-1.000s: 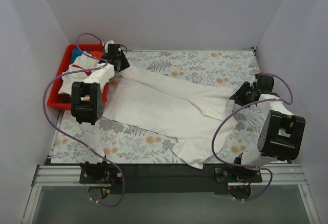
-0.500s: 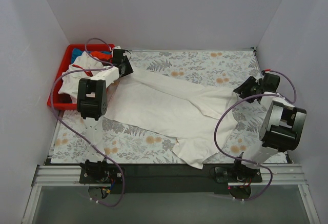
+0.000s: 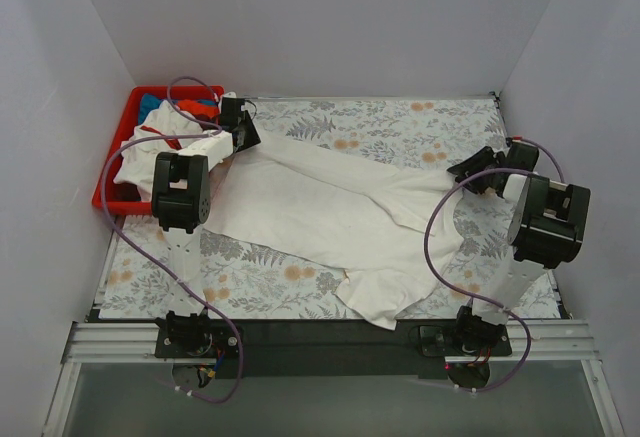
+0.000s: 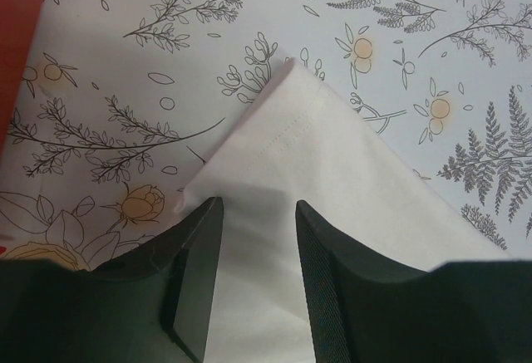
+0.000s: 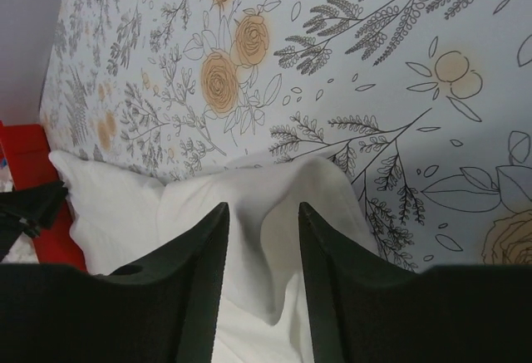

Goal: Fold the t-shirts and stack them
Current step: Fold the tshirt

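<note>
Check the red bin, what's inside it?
A white shirt with red trim fills most of the red bin; blue cloth and orange-red cloth show at its far end. The shirt and the left arm cover the bin floor and anything beneath.

Plain white walls (image 3: 330, 17) around a floral-covered table (image 3: 400, 122), aluminium rail (image 3: 110, 339) along its near edge.

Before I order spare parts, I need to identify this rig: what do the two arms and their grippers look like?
Both the left arm and right arm have white links joined by boxy black joint housings. A purple cable loops along each. The left gripper and right gripper are black, with two tapered fingers.
</note>
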You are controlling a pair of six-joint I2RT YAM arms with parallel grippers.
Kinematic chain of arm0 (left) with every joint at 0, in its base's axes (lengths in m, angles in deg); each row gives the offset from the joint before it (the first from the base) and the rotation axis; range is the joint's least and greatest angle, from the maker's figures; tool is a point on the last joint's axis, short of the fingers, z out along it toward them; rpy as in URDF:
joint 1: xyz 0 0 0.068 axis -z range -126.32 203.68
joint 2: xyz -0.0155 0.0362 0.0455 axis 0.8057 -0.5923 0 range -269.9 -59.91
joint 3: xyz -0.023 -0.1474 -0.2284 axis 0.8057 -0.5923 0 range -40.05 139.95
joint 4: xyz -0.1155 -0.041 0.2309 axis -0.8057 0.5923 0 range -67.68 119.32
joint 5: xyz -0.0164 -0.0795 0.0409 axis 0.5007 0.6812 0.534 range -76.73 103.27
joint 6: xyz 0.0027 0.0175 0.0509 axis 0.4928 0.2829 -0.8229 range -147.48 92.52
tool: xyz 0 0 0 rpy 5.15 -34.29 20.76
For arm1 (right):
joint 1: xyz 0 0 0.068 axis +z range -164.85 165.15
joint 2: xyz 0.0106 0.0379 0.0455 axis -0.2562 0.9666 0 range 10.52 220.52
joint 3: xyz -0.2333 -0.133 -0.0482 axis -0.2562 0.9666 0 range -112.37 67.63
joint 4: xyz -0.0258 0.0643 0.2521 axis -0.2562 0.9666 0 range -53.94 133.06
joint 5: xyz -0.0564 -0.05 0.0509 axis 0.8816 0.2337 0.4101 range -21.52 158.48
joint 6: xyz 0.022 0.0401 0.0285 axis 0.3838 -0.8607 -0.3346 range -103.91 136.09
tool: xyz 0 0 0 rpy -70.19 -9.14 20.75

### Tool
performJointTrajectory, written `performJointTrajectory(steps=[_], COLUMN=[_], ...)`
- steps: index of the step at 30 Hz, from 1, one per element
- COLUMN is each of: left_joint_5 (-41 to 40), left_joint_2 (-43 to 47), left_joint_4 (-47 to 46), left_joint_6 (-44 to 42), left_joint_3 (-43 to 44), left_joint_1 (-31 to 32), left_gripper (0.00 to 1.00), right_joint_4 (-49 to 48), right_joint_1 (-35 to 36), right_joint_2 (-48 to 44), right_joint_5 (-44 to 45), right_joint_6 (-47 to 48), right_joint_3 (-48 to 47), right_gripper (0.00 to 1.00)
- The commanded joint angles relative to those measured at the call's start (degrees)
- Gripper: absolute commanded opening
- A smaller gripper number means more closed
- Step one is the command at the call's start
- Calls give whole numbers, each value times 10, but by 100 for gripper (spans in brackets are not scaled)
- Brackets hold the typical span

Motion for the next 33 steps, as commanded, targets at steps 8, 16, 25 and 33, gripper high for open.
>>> performJointTrajectory(steps=[8,16,25,33], left_joint_5=[-7,-24,-24,-26], left_joint_2=[-5,-3,-7,-10], left_joint_4=[35,48,56,59], left_joint_6=[23,34,43,48], left_joint_3=[-26,-27,-32,-31], left_joint_1=[1,0,0,0], left_gripper=[39,39,39,39], right_joint_4=[-58,-58,-58,-58], right_joint_1=[-4,-23,-27,-27], right_joint_2=[-6,-68,-71,-96], right_joint_5=[5,28,76,123], right_joint_6=[-48,-60,-67,-90], right_joint_3=[10,78,125,163], right_gripper=[10,1,1,1])
